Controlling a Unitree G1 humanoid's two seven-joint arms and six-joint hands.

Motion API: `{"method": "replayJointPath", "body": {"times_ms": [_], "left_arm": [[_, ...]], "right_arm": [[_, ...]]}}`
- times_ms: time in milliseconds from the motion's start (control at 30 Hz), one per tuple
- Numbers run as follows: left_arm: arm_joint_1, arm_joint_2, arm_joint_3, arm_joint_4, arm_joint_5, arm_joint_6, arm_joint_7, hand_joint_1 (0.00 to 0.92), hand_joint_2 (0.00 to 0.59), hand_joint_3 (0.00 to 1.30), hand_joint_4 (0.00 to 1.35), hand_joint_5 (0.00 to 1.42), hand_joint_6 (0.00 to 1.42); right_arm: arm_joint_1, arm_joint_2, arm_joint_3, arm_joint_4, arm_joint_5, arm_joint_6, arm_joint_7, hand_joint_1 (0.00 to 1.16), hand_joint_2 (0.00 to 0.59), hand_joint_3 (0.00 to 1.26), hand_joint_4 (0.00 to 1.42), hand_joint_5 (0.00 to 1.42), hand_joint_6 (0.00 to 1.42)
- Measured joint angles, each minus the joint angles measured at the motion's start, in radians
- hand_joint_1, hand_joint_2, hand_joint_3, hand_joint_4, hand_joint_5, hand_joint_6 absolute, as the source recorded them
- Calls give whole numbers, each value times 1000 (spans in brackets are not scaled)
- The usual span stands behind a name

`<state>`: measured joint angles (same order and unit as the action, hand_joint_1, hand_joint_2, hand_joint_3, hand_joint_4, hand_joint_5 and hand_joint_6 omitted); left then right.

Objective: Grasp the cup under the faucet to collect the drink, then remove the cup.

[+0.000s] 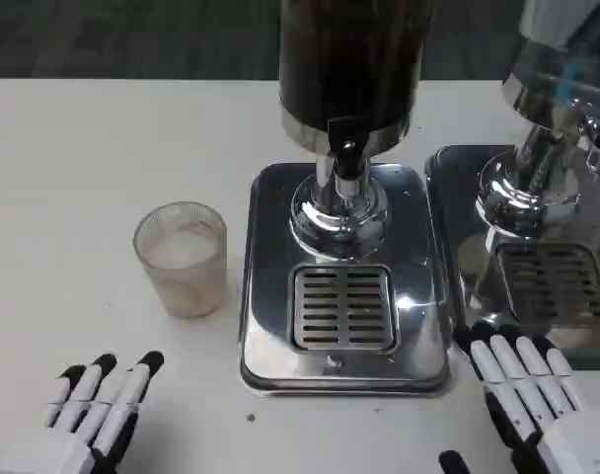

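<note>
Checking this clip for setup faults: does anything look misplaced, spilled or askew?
The cup stands upright on the table left of the dispenser, not on the drip grate under the faucet. No spill shows. Both hands, left and right, hold nothing.

Cup point(182, 259) clear plastic, cloudy; dispenser base point(344, 286) mirror-polished metal; table point(103, 148) matt white.

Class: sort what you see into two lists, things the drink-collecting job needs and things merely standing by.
Needed: cup; dark drink dispenser; its faucet; its drip tray; left hand; right hand.

Standing by: second dispenser; white table.
</note>
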<state>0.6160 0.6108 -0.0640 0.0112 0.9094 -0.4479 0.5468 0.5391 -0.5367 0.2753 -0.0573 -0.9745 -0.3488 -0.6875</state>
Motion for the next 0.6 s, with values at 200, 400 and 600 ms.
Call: {"method": "replayJointPath", "body": {"times_ms": [200, 400, 600], "left_arm": [[-1, 0, 0, 0, -2, 0, -3, 0, 98, 0, 0, 0, 0], [-5, 0, 0, 0, -4, 0, -4, 0, 95, 0, 0, 0, 0], [-8, 0, 1, 0, -21, 0, -5, 0, 88, 0, 0, 0, 0]], "right_arm": [[-4, 0, 0, 0, 7, -2, 3, 361, 446, 0, 0, 0, 27], [-4, 0, -1, -4, 18, -5, 3, 364, 446, 11, 0, 0, 39], [-5, 5, -3, -10, 25, -7, 6, 366, 446, 36, 0, 0, 55]]}}
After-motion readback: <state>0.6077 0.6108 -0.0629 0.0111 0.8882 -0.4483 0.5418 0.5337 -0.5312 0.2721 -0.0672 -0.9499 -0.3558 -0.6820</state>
